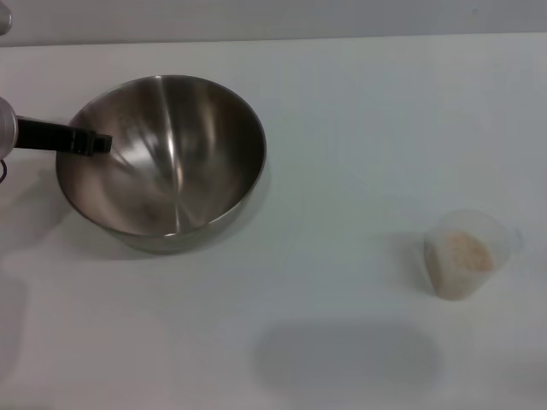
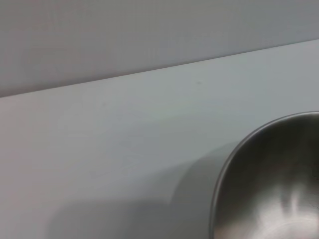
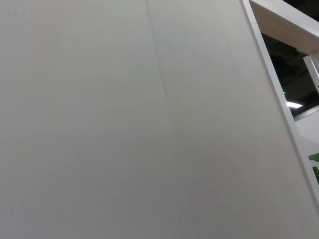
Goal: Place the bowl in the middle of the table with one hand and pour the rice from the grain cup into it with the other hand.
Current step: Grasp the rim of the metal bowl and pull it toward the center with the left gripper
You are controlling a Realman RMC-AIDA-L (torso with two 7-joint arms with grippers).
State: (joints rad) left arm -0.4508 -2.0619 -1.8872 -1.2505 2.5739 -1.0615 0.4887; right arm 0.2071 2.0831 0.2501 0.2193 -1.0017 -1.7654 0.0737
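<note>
left gripper point(image 1: 96, 143) closing on bowl point(image 1: 171, 162) left rim, reaching in level | right gripper unseen | grain cup point(image 1: 466, 254) well right

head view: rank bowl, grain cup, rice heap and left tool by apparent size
1. bowl, by far the largest
2. grain cup
3. left tool at the bowl's rim and rice inside the cup: too alike to rank

A plain grey wall point(image 2: 124, 35) rises behind the tabletop.
</note>
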